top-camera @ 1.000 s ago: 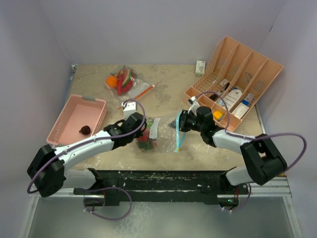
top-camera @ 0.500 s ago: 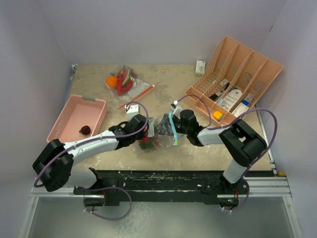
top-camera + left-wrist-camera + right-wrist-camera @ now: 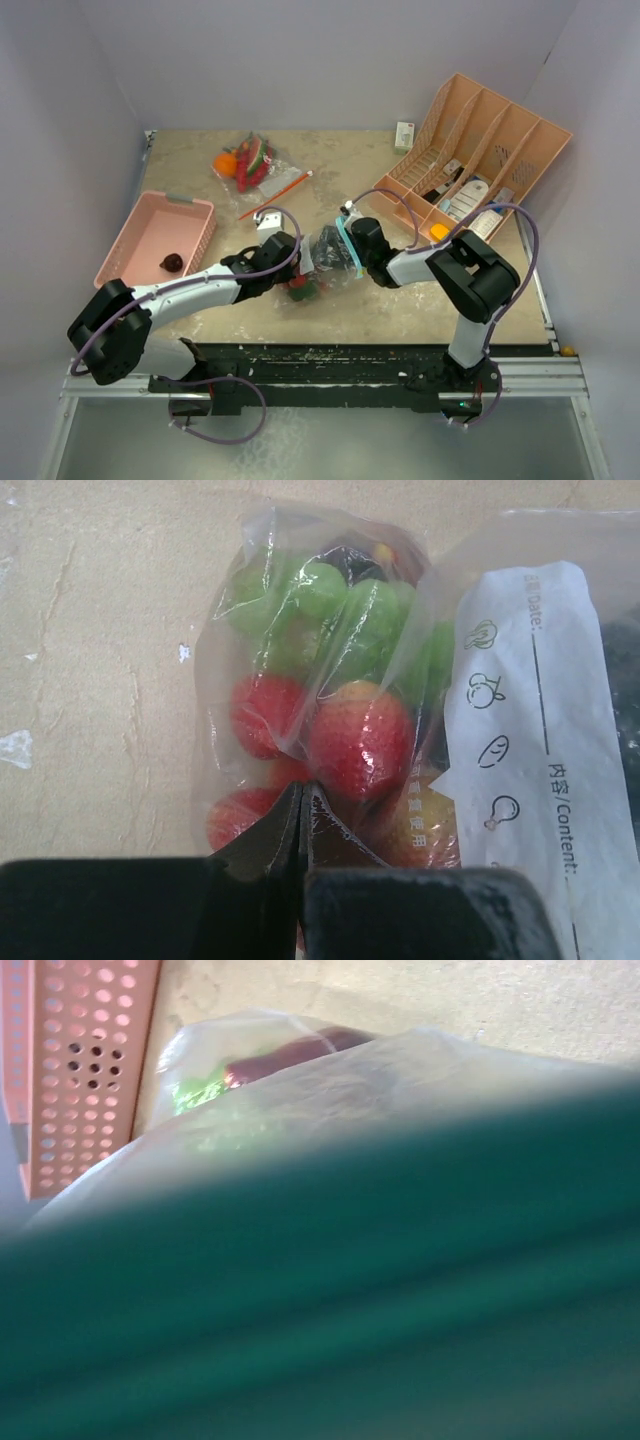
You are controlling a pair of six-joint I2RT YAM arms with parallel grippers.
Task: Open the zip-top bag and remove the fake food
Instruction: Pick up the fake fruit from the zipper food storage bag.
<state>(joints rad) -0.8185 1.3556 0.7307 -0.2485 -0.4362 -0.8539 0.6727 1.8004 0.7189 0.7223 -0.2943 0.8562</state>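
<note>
Clear zip-top bag (image 3: pixel 300 540), on table (image 3: pixel 100 680), red strawberries (image 3: pixel 358 738), green grapes (image 3: pixel 340 595) inside

Beige table (image 3: pixel 340 160) with pink basket (image 3: pixel 120 240), peach divided rack (image 3: pixel 470 100), zip-top bag (image 3: pixel 330 250), fake food heap (image 3: pixel 245 163), orange zip strip, small box (image 3: pixel 404 135).

Fingers (image 3: pixel 262 850) pressed together, tips pinching the clear film of the bag (image 3: pixel 252 542) at bottom centre. Inside: red strawberries (image 3: pixel 358 738), green grapes (image 3: pixel 330 598) above them, dark plum (image 3: pixel 350 558) at top. White label (image 3: pixel 535 740) on bag's right. Beige counter (image 3: pixel 100 660) left.
</note>
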